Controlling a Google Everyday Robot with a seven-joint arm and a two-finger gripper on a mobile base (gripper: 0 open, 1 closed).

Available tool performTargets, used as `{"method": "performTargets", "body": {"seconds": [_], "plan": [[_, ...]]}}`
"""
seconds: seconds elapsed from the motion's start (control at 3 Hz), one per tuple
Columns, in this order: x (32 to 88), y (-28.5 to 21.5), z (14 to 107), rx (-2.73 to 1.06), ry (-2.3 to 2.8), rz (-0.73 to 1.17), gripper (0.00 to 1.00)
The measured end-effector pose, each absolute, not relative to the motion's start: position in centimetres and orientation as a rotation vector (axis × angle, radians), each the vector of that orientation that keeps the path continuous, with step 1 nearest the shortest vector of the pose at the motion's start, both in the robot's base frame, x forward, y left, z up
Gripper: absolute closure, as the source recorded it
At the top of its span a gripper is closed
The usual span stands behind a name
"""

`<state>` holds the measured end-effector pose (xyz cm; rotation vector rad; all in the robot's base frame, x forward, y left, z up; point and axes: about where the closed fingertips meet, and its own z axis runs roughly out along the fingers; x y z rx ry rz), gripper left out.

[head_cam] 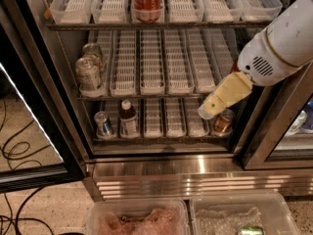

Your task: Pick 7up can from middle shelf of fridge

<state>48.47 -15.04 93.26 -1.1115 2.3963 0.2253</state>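
Red cola can (147, 3) up top; bottle (128, 120) beside small can (103, 124) below.

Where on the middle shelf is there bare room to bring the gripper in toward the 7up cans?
Bare: the white lanes of the middle shelf between the front 7up can at far left and the gripper, low at right front. Crowded: the leftmost lane, with the rear 7up can right behind the front one.
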Motion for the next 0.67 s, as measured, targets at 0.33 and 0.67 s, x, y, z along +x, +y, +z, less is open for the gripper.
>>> {"method": "performTargets", "body": {"seconds": [0.33,0.67], "plan": [[49.0,-13.4,91.9,-1.092,2.379,0.281,0.0],[47.2,-11.5,90.9,-0.974,2.356,0.341,0.0]]}}
